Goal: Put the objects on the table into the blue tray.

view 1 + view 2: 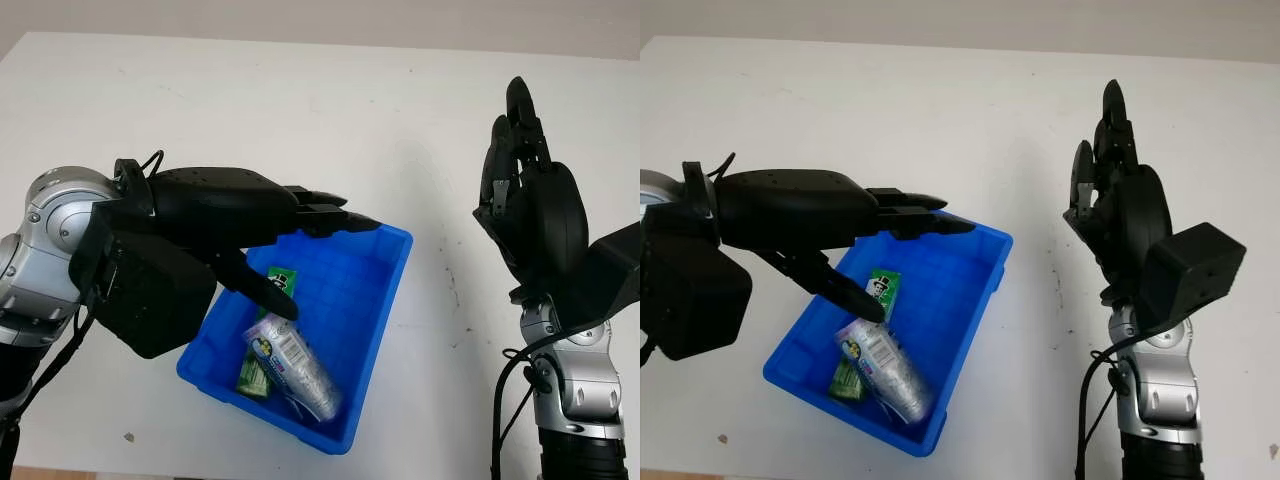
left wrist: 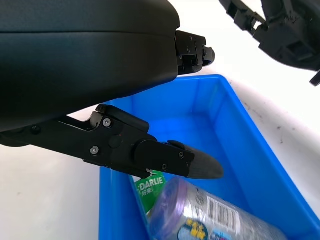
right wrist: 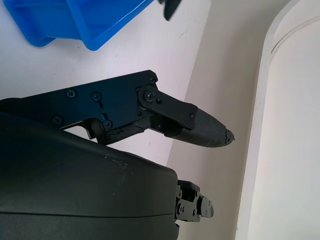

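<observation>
The blue tray [image 1: 385,290] sits at the near middle of the white table. Inside it lie a clear plastic bottle with a colourful label [image 1: 300,365] and a green Darlie toothpaste box [image 1: 281,279]. My left hand [image 1: 310,250] hovers over the tray's left side, open and holding nothing, its thumb pointing down toward the bottle. My right hand [image 1: 515,150] is raised upright at the right of the tray, open and empty. The left wrist view looks down on the bottle [image 2: 215,215] and a green box [image 2: 150,185] below the thumb.
The white table [image 1: 300,110] stretches bare behind the tray. Its near edge runs just below the tray. The table's far edge and a pale wall [image 3: 220,60] appear in the right wrist view.
</observation>
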